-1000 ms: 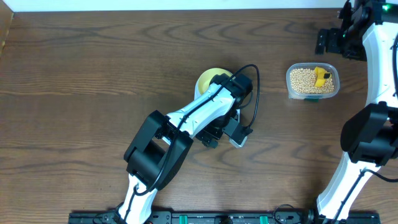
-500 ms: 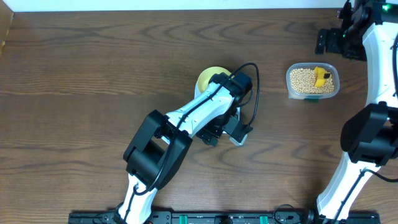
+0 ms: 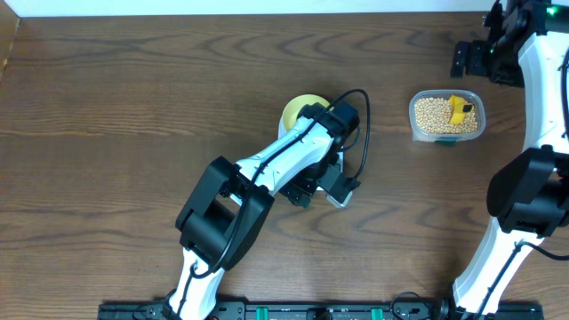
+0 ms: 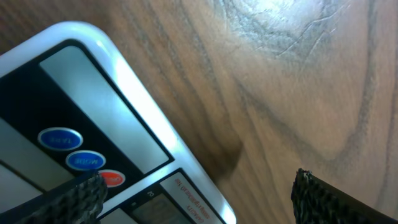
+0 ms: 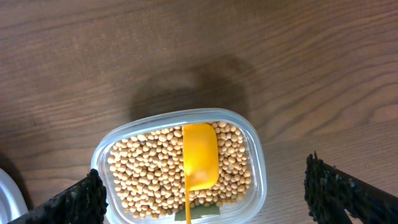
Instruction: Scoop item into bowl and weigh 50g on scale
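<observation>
The white scale fills the left of the left wrist view, showing two blue buttons, a red button and its LCD. In the overhead view my left arm covers most of the scale. The pale yellow-green bowl peeks out behind the arm. My left gripper is open and empty, low over the scale's button edge; it also shows overhead. The beans fill a clear tub with a yellow scoop lying on them. My right gripper is open and empty above the tub.
The clear tub of beans stands at the right rear of the wooden table. The right arm's base and links rise along the right edge. The left arm's black cable loops beside the bowl.
</observation>
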Robot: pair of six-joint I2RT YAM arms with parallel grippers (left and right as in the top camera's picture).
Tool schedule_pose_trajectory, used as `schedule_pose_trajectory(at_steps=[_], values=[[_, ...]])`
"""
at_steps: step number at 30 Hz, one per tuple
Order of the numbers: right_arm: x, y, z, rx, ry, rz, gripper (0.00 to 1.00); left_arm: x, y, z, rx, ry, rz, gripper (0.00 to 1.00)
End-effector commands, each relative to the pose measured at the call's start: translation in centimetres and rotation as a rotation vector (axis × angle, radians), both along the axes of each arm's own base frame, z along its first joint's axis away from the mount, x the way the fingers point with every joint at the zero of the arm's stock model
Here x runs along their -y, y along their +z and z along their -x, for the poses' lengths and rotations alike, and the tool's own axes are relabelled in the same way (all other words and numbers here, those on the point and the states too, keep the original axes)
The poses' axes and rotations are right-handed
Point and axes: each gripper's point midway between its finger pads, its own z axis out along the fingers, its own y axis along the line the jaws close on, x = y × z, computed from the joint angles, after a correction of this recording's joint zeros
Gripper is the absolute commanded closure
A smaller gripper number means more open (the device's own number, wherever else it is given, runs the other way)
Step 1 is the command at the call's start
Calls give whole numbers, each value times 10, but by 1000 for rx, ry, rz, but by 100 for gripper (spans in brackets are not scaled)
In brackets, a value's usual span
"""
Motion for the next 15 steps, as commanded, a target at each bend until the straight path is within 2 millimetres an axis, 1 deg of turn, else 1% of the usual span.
schedule_pose_trajectory(at_steps=[1,10,15], values=[[4,5,-2,13,-7,13,1,-3,-15,-8,-8,-11,-15,2],[4,5,-2,13,-7,13,1,-5,-14,-9,-10,-5,-16,2],[4,5,-2,13,-7,13,1,-7,-4,-6,-9,-5,-16,2]])
